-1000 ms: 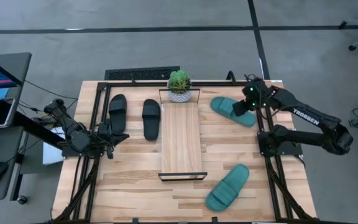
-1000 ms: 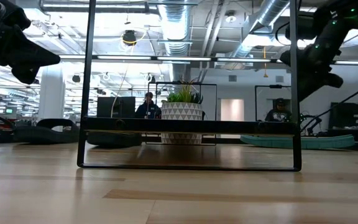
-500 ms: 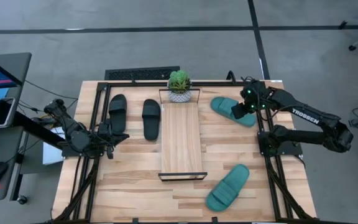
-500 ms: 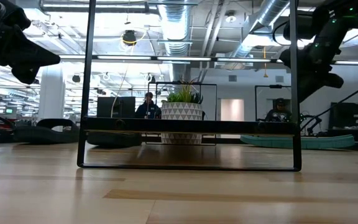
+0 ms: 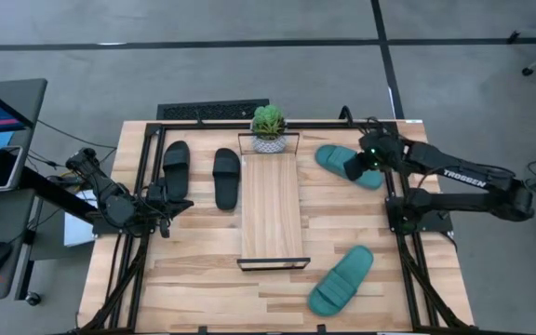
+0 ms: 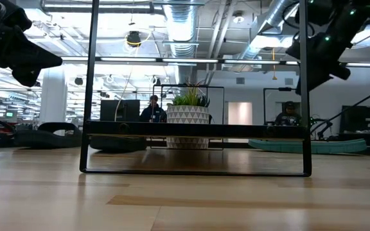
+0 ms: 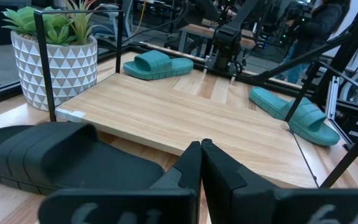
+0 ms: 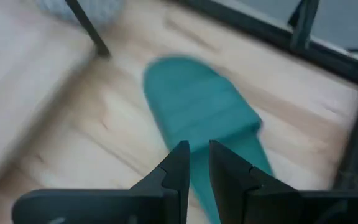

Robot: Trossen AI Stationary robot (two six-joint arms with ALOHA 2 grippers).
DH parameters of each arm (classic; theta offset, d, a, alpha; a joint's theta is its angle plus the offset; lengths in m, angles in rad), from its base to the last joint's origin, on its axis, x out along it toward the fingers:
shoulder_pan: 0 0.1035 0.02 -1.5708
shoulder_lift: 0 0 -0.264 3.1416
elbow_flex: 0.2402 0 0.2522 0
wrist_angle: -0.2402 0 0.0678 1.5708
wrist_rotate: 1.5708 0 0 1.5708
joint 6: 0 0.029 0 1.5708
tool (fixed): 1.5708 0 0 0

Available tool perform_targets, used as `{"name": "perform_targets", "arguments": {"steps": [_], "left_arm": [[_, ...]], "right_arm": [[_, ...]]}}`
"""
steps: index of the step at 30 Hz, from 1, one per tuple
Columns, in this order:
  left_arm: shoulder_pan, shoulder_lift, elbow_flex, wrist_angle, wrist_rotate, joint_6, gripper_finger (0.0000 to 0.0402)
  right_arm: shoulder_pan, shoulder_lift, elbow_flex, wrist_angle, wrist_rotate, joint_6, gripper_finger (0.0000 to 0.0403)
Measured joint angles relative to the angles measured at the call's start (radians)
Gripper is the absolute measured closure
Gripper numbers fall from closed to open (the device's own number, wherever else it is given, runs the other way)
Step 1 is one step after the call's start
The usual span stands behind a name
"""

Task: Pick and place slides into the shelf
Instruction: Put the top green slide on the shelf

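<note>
The right gripper hangs over the upper right of the overhead picture, above the far teal slide, which lies flat on the table just right of the shelf's far end. In its own wrist view the fingers stand only a narrow gap apart with nothing between them, and the teal slide shows blurred beyond their tips. In the low view this gripper sits high at the upper right, well above the tabletop. The second teal slide lies at an angle in the lower right of the overhead picture, near the shelf's near end. The shelf runs down the middle of the table, a long light-wood board with black frames at both ends and nothing on it; a small potted plant stands at its far end. Left of the shelf the two black slides lie side by side, toes toward the far end of the table. The left gripper waits at the left edge of the table, just below the outer black slide; its fingers are pressed together and hold nothing, with a black slide close in front of them.
</note>
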Motion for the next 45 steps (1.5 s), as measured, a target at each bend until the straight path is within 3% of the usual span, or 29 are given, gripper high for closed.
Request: {"name": "perform_targets", "arguments": {"steps": [11,17,29,35,45], "left_arm": [[0.0,0.0,0.0,0.0,0.0,0.0,0.0401],[0.0,0.0,0.0,0.0,0.0,0.0,0.0401],[0.0,0.0,0.0,0.0,0.0,0.0,0.0401],[0.0,0.0,0.0,0.0,0.0,0.0,0.0401],[0.0,0.0,0.0,0.0,0.0,0.0,0.0401]], "right_arm": [[0.107,-0.07,-0.166,0.115,-0.001,0.366,0.0344],[0.12,-0.06,-0.17,0.142,0.022,0.5,0.0304],[0.005,-0.053,-0.17,0.154,-0.003,0.777,0.0219],[-0.041,0.017,-0.17,0.181,-0.048,0.79,0.0204],[-0.081,0.181,-0.17,0.248,-0.083,0.758,0.0213]]}}
